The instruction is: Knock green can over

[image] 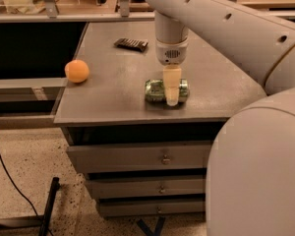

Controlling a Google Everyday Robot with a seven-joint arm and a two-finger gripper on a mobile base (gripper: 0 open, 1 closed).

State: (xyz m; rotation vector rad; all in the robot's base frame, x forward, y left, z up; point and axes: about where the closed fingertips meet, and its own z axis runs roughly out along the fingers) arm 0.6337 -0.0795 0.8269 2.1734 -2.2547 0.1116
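Note:
The green can (156, 91) lies on its side on the grey cabinet top (113, 102), near the front edge, its silver end facing right. My gripper (172, 93) hangs straight down from the white arm right over the can. One pale finger (171, 85) crosses the front of the can and hides its middle. The orange ball (76, 71) rests near the left edge of the top, well away from the gripper.
A dark flat packet (131, 44) lies at the back of the top. Drawers (162, 157) sit below the front edge. My white arm and body fill the right side. A black cable (10, 181) runs over the floor at the left.

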